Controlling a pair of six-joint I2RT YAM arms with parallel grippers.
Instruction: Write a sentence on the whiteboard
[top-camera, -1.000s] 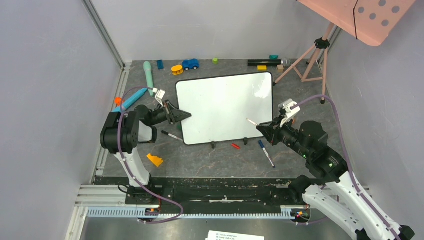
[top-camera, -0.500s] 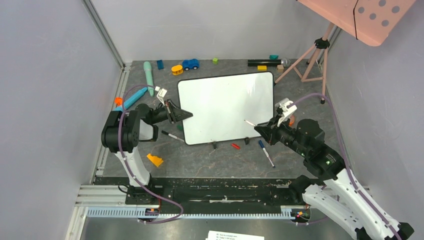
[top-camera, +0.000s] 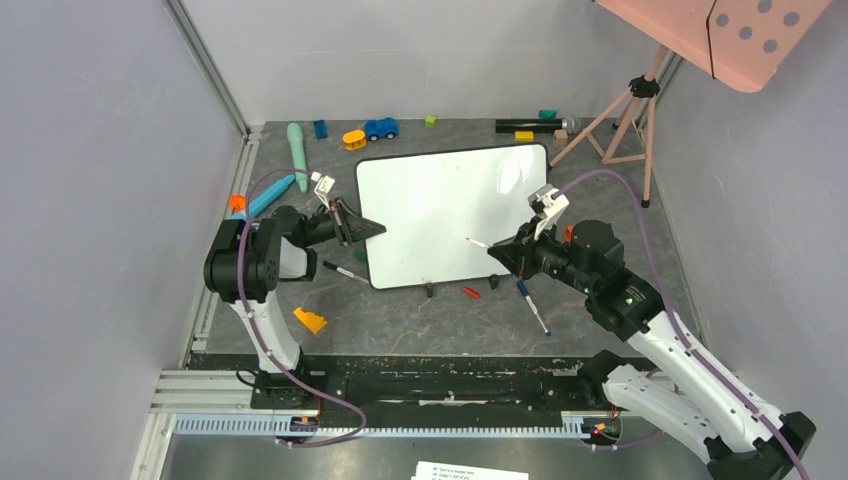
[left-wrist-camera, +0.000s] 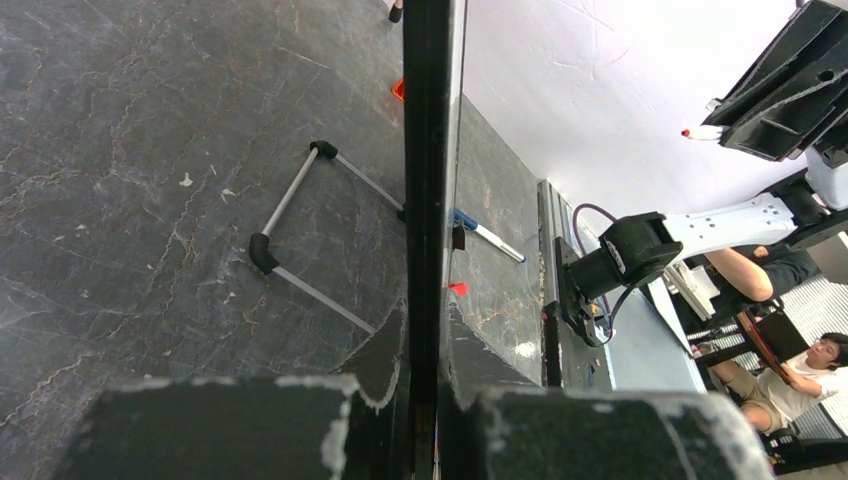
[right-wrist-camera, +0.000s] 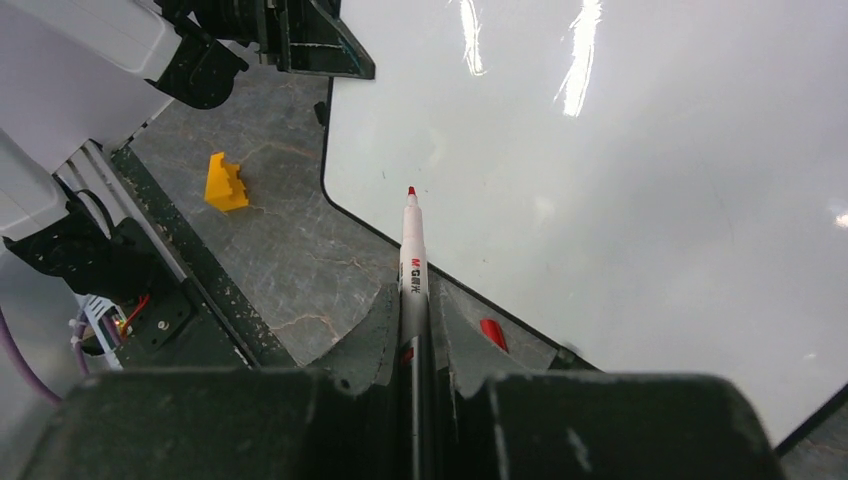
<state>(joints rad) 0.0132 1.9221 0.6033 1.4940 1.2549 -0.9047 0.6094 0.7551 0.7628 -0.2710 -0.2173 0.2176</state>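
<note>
Pinching the left rim of the large glossy white whiteboard (top-camera: 450, 215), the left end effector (top-camera: 370, 230) braces a probably light, stiff, slippery panel raised above the dark counter (top-camera: 400, 320); the right end effector (top-camera: 497, 252) clamps a red-tipped marker (top-camera: 478, 243) over its near part.

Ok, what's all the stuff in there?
whiteboard: one, white, blank, mid-table
red marker: one, in right gripper, tip over whiteboard
black marker: one, left of whiteboard
blue marker: one, front right of whiteboard
red bit: one, in front of whiteboard
wedge: one, yellow, front left
toy car: one, blue, back
stick: one, teal, back left
small toys: several, along back
tripod: one, pink, back right
panel: one, pink, dotted, top right
left gripper: black, shut on whiteboard's left edge
right gripper: black, shut on red marker
</note>
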